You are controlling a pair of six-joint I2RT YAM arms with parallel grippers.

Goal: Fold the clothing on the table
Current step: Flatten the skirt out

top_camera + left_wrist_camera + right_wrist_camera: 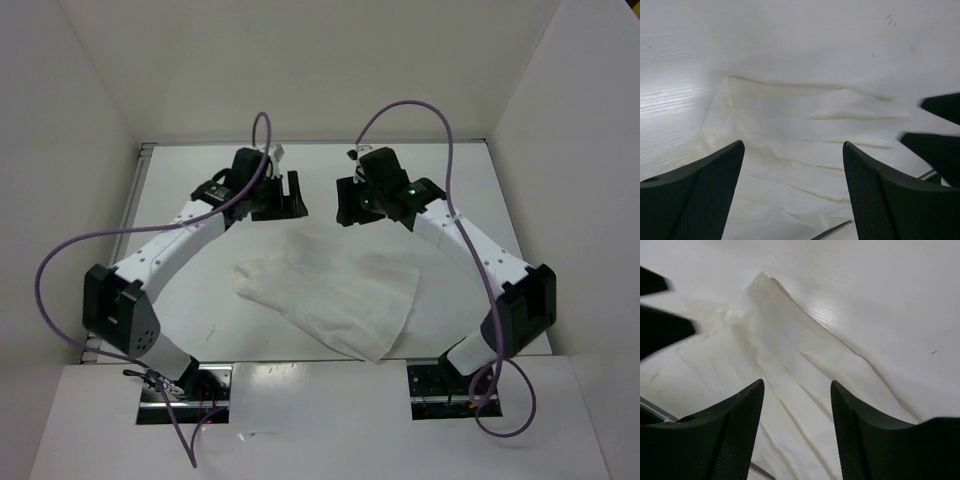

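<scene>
Clothing (335,290) is seen lying flat near the middle of the surface (210,310), set at a slant, with one corner reaching toward the near edge. Lengthwise creases and overlapping strips are seen along its far edge in both wrist views. Whether these are pleats or a fold already made cannot be told.

Left arm (170,245) and right arm (470,245) are both stretched to the far side of the cloth, wrists close together. Left jaws are spread wide, with nothing between them and cloth below. Right jaws are spread too, and empty. Neither set is touching the fabric, as far as can be judged.

Step judged: far edge to be taken by the right jaws alone and carried toward the near side.

Risks noted:
- Fabric is thin and the surface glossy. A shallow pinch may take only the top strip, so that layers are pulled apart instead of folded.
- Cloth may be pushed along rather than gripped if the tips are brought down at an angle.
- Uneven lift between the two sides would leave a skewed fold, given the slant.
- Wrists are near each other, so a collision is possible if both are moved inward.
</scene>
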